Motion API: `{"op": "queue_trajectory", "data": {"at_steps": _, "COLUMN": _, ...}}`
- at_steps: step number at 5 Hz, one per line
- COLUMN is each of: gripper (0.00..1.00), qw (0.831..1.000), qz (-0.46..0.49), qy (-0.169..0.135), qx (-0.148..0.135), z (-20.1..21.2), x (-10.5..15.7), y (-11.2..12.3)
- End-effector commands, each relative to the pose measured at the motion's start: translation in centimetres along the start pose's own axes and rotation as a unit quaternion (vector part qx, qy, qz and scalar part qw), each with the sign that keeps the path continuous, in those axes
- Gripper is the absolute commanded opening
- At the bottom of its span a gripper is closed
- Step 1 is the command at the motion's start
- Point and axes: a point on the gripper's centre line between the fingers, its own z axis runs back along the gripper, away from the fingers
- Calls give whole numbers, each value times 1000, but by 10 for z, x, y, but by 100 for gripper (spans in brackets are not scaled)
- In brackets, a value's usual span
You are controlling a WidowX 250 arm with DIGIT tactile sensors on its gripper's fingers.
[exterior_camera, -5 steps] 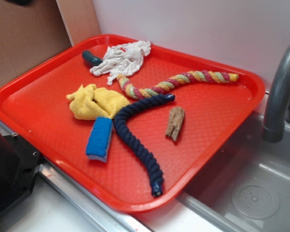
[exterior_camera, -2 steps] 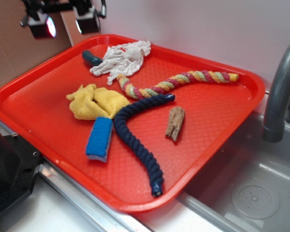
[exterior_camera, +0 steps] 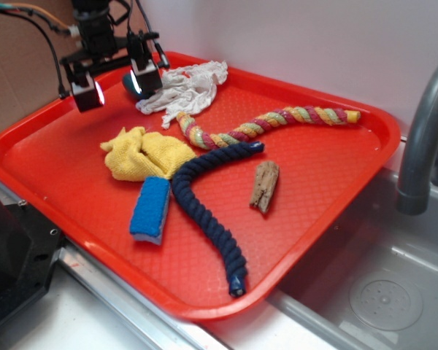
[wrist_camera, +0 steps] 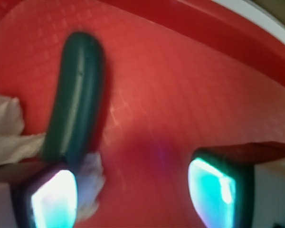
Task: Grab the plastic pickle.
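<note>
The gripper (exterior_camera: 115,84) hangs over the far left corner of the red tray (exterior_camera: 66,186), its two fingers spread apart with nothing between them but bare tray floor. The plastic pickle (wrist_camera: 78,95) lies just beside it: in the wrist view the dark green oblong runs up from behind the left finger (wrist_camera: 52,199), not inside the gap. From the exterior view only a sliver of the pickle (exterior_camera: 128,85) shows, hidden mostly by the nearer finger, and it sits against the edge of the white rag (exterior_camera: 182,89). Elsewhere on the tray are a yellow cloth (exterior_camera: 144,154), a blue sponge (exterior_camera: 151,208), a navy braided rope (exterior_camera: 208,211), a multicoloured rope (exterior_camera: 270,122) and a brown wood chunk (exterior_camera: 265,185), all well apart from the gripper. A grey faucet (exterior_camera: 423,138) stands over the sink (exterior_camera: 379,292) at right.
</note>
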Motion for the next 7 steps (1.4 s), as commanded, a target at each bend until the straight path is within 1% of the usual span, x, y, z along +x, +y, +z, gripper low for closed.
{"op": "queue_trajectory", "data": {"at_steps": 1, "gripper": 100, "qw": 997, "qz": -40, "qy": -29, "qx": -57, "z": 50, "x": 4, "y": -2}}
{"op": "queue_trajectory", "data": {"at_steps": 2, "gripper": 100, "qw": 998, "qz": -25, "qy": -20, "qx": -49, "z": 89, "x": 2, "y": -1}}
{"op": "queue_trajectory", "data": {"at_steps": 3, "gripper": 100, "qw": 999, "qz": 6, "qy": -13, "qx": -35, "z": 76, "x": 27, "y": -9}}
{"op": "queue_trajectory", "data": {"at_steps": 6, "gripper": 100, "qw": 999, "qz": 6, "qy": -13, "qx": -35, "z": 76, "x": 27, "y": -9}}
{"op": "queue_trajectory", "data": {"at_steps": 7, "gripper": 100, "qw": 995, "qz": -24, "qy": -73, "qx": -58, "z": 64, "x": 54, "y": -13}}
